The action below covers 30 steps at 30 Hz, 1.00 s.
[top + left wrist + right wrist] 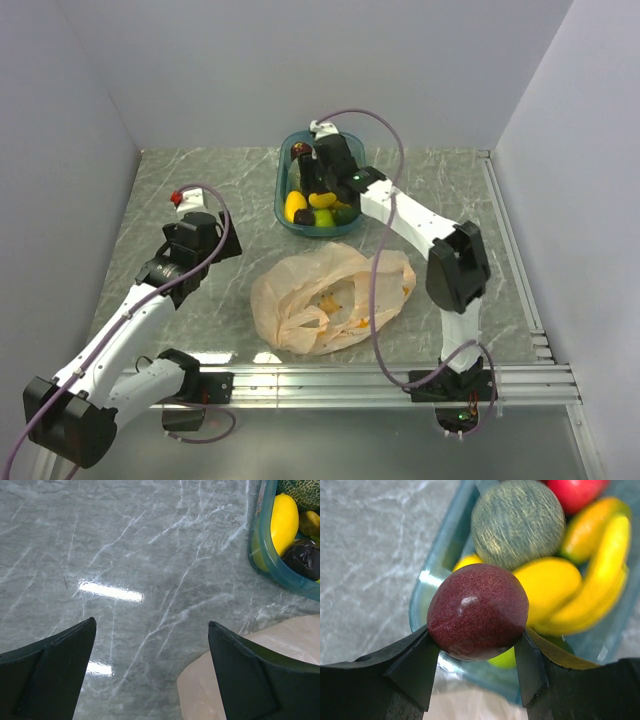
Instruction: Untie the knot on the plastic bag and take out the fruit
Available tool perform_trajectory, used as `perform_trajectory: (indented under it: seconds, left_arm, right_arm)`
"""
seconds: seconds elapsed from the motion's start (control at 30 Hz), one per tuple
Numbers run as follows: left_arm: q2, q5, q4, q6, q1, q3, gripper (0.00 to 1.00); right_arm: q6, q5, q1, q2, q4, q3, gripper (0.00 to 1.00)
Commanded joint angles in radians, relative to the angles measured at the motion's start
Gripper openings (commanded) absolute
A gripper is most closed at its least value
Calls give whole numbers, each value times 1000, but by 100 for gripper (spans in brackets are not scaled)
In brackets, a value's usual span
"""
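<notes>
Right fingers [475, 641] are clamped on one round dark purple fruit [477, 611], pads on opposite sides of its widest part. It hangs over the blue tub [281, 185]. The skin is glossy and finely speckled. I judge it firm, light and rather slippery, so a hold across the middle is the right one, and a release low over the tub should keep it from rolling or bruising. Left fingers [151, 624] are wide apart and empty above bare counter [125, 540], with the bag's edge just beside the right-hand finger. The plastic bag [320, 300] lies slack and crumpled on the counter between the two arms, just in front of the tub. Its mouth looks loose and I cannot make out a knot. The film is thin and crinkly, so I expect it to slide and lift with any pull. I would pinch a handle loop or the rim and pin the other side. A few orange patches show through the film, and whether they are fruit I cannot tell. Count: one bag and one tub. In the tub are one green melon [517, 522], one red apple [575, 492], one banana bunch [600, 590], two yellow oval fruits [547, 587], one orange-yellow fruit [585, 530], one dark fruit [302, 557] and two green pieces [505, 659].
</notes>
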Motion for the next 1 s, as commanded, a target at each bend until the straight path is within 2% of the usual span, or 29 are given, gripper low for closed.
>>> perform_trajectory:
  seconds: [0.0, 0.1, 0.27, 0.4, 0.57, 0.6, 0.7, 0.97]
  left_arm:
    - [-25, 17, 40, 30, 17, -10, 99]
    - [-29, 42, 47, 34, 20, -16, 99]
    - [-19, 54, 44, 37, 26, -13, 99]
    - [-29, 52, 44, 39, 31, -15, 99]
    - [-33, 60, 46, 37, 34, -16, 99]
    - [-32, 62, 46, 39, 34, -16, 99]
    - [-33, 54, 43, 37, 35, -16, 99]
    - [-104, 39, 63, 34, 35, -29, 99]
  right_arm:
    - [-36, 1, -1, 87, -51, 151, 26]
    - [-37, -21, 5, 160, -89, 228, 37]
    - [-48, -21, 22, 193, -94, 233, 51]
    - [-48, 5, 36, 188, -86, 204, 73]
    - [-39, 19, 39, 179, -77, 198, 82]
    - [-40, 13, 39, 176, -75, 196, 89]
    - [-34, 27, 39, 150, -68, 172, 90]
    - [18, 146, 6, -151, 51, -99, 91]
